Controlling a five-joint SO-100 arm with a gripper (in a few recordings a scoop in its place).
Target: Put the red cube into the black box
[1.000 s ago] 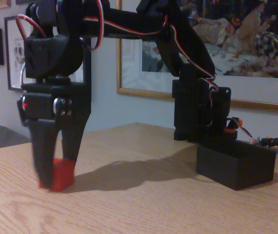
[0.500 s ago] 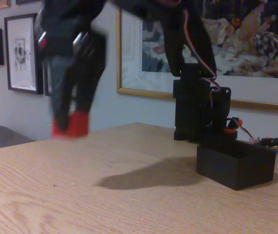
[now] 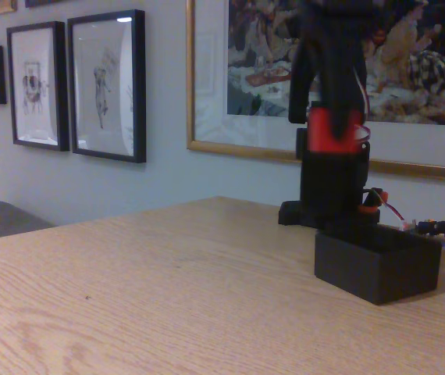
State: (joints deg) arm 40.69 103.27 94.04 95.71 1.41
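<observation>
Fixed view: the red cube [image 3: 333,130] is up high, clamped in the jaws of the gripper [image 3: 333,134], above the black box [image 3: 376,263] (its inside hidden from here). The arm hangs down from the top edge. Half a second ago the cube was at the left; now it's over at the right above the bench [image 3: 168,297].

We see the small bright-red matte cube [image 3: 333,130] held aloft above the low matte-black open-topped box [image 3: 377,264], which sits near the tabletop's right edge.
</observation>
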